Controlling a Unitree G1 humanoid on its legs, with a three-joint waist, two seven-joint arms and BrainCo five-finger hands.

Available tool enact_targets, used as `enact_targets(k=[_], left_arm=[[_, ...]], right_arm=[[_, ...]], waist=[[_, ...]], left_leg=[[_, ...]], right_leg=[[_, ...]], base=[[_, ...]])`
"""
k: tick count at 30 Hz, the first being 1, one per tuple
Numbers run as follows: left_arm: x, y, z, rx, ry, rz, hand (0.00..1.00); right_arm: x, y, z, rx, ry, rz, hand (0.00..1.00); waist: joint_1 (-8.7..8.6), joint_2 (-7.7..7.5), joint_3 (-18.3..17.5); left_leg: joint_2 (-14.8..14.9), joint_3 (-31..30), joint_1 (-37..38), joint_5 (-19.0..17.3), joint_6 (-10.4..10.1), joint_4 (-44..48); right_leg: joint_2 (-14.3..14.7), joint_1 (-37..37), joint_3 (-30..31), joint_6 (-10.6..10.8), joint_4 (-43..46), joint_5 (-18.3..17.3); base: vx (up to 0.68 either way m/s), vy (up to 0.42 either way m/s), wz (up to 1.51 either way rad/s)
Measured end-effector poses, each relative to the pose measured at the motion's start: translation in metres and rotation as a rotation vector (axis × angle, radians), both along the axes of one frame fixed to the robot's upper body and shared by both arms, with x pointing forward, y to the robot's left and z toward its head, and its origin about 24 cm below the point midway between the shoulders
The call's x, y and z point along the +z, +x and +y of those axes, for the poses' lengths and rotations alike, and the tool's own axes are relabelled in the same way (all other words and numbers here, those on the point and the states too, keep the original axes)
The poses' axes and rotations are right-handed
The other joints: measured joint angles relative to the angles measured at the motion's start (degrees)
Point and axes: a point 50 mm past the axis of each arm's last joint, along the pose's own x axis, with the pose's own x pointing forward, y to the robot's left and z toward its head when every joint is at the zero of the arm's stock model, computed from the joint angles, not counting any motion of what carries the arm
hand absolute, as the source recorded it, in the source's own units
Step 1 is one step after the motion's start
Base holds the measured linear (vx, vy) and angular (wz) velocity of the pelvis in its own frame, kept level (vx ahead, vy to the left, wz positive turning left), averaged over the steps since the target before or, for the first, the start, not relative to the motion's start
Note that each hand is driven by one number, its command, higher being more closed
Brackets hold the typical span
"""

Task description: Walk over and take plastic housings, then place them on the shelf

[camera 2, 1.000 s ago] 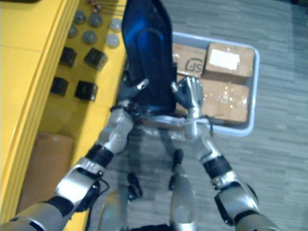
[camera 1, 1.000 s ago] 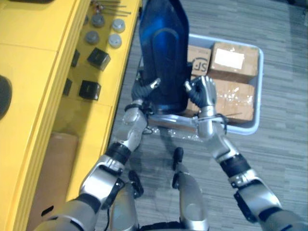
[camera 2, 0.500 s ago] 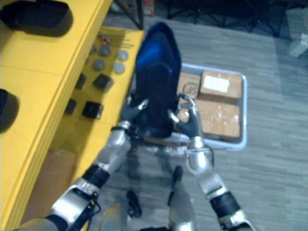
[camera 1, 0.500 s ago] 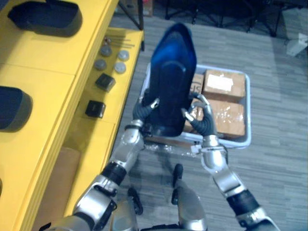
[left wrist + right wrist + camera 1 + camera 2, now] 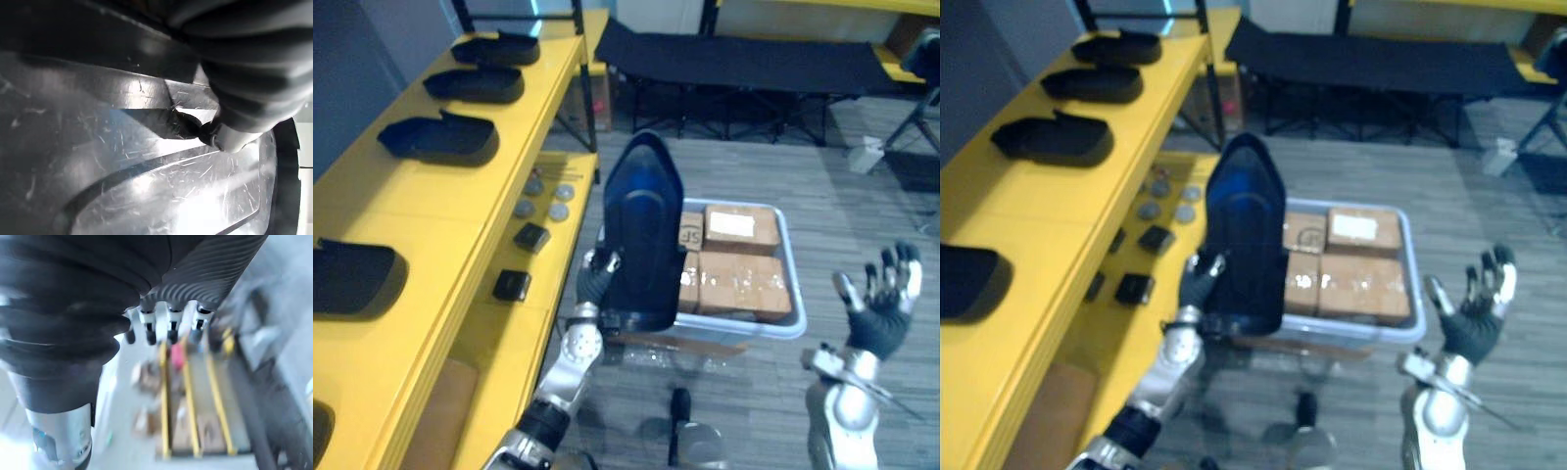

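A yellow shelf [image 5: 431,215] runs along the left side of the room. On its top board lie other housings [image 5: 440,139], dark and shell-shaped, in a row from near to far and well apart from one another. The lower board juts out toward the aisle and carries four black blocks [image 5: 512,285], with a cluster of grey discs [image 5: 541,200] beyond them; a brown carton [image 5: 435,416] stands under that board.

Just right of the shelf the left hand [image 5: 596,281] is raised, its fingers curled onto the lower left edge of the housing [image 5: 643,230], gripping it. The housing is a tall dark-blue shell, upright, rounded at the top, held in the air beside the shelf's lower board. In the left wrist view its scratched glossy face lies very close, with a dark fingertip [image 5: 208,134] pressed on it.

Behind the housing is a pale tub [image 5: 793,323] packed with cardboard boxes [image 5: 741,227]. Around it the floor [image 5: 842,215] is grey and striped; at the back a long dark cot [image 5: 744,64] on folding legs stands across the room.

At the far right the right hand [image 5: 873,328] is lifted past the tub's right rim, well apart from the housing. Its palm is turned up and its fingers are spread wide, holding nothing.
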Motion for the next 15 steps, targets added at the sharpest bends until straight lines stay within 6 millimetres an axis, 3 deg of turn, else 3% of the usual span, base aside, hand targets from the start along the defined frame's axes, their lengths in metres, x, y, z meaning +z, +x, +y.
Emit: enact_targets(k=[4,6,11,15], left_arm=[[0.001,-0.017,0.013,0.044,-0.117,-0.021,1.00],[0.000,-0.025,0.022,0.078,-0.157,-0.021,1.00],[-0.012,-0.054,0.058,0.201,-0.210,0.020,1.00],[-0.004,-0.065,0.081,0.301,-0.199,-0.019,1.00]], right_arm=[[-0.049,-0.035,-0.006,-0.108,0.123,0.210,0.00],[-0.060,-0.046,-0.004,-0.118,0.145,0.267,0.00],[-0.067,-0.065,-0.003,-0.123,0.157,0.317,0.00],[-0.062,-0.063,-0.011,-0.110,0.133,0.284,0.00]], waist=[[-0.21,0.31,-0.8],[-0.33,0.39,-0.8],[0.23,0.87,-1.8],[1.22,0.99,-2.2]], left_leg=[[-0.4,0.5,1.0,0.5,0.0,-1.5],[-0.4,0.5,1.3,0.5,-0.1,-1.8],[-0.6,-0.4,1.6,0.8,0.0,-2.5],[-1.1,-3.0,2.4,1.7,0.1,-4.1]], right_leg=[[0.0,0.1,0.1,0.1,0.0,-0.2],[0.0,0.3,0.1,0.2,0.0,-0.3],[-0.2,0.9,-0.5,0.5,0.0,-0.9],[-0.8,2.9,-3.5,0.7,-0.2,-1.4]], base=[[0.00,0.005,-0.05],[0.00,0.000,0.00],[-0.01,0.007,0.08],[-0.01,0.001,0.36]])
